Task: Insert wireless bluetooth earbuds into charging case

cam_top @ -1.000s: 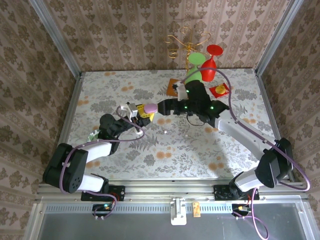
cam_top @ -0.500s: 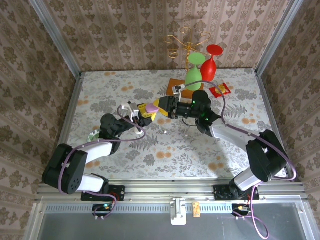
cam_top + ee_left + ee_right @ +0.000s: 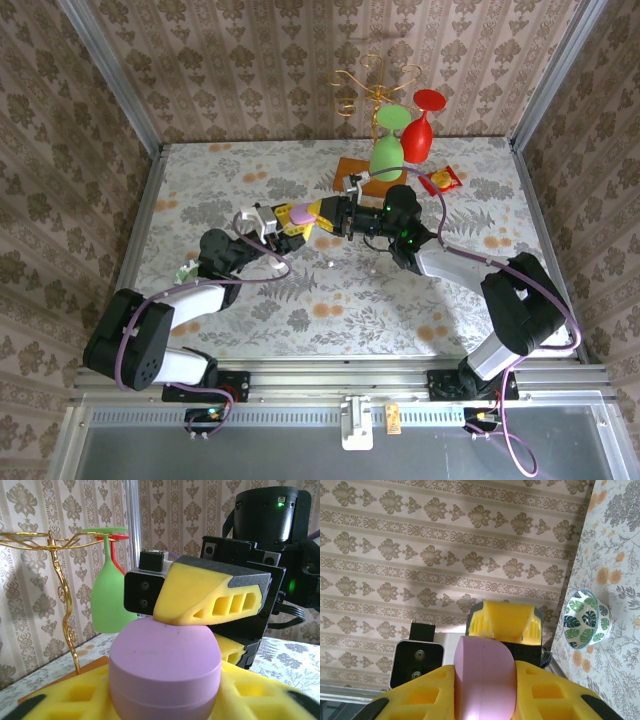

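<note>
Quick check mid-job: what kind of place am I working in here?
Probably a staged robot test cell, not a real room: wallpapered panel walls in aluminium framing, a floral tabletop, and props such as a gold rack holding a green glass and a red glass.

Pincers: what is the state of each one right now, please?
Left pincer: around the purple case; grip cannot be told.
Right pincer: closed on the purple case.
</note>
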